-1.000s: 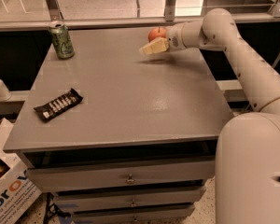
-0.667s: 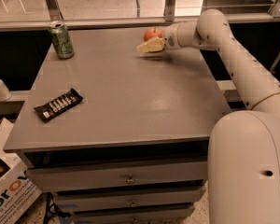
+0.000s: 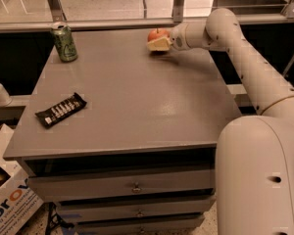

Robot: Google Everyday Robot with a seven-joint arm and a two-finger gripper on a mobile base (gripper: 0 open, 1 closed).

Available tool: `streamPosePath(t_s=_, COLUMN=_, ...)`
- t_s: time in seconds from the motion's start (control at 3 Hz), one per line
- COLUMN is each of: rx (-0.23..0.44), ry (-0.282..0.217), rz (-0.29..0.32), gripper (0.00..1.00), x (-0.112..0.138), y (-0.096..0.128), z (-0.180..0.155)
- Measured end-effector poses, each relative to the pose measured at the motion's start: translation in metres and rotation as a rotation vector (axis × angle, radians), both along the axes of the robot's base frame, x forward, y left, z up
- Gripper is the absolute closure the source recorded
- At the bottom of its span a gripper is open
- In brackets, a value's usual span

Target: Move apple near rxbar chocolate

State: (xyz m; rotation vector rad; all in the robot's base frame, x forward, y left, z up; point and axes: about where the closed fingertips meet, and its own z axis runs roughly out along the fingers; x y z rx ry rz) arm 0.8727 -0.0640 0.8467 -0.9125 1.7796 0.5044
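Cream hand [image 3: 158, 43] by the red-orange apple [image 3: 156, 33], black white-printed rxbar chocolate [image 3: 61, 109], green can [image 3: 64, 44], grey table [image 3: 142, 102].

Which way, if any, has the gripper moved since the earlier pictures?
Yes. The gripper, by the apple at the table's far edge, has shifted slightly left, toward the green can, which has not moved.

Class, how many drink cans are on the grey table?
1. The green can stands at the far left corner; the claw is at the far edge, next to the apple.
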Motion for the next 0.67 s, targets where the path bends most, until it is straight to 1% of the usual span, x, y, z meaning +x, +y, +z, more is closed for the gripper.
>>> streamPosePath(t_s=0.33, rx=0.021, ry=0.003, rz=0.028, gripper=0.88, x=-0.016, y=-0.007, z=0.014)
streamPosePath(t_s=0.67, rx=0.059, ry=0.018, rz=0.137, gripper=1.00, x=-0.071, y=-0.009, z=0.036)
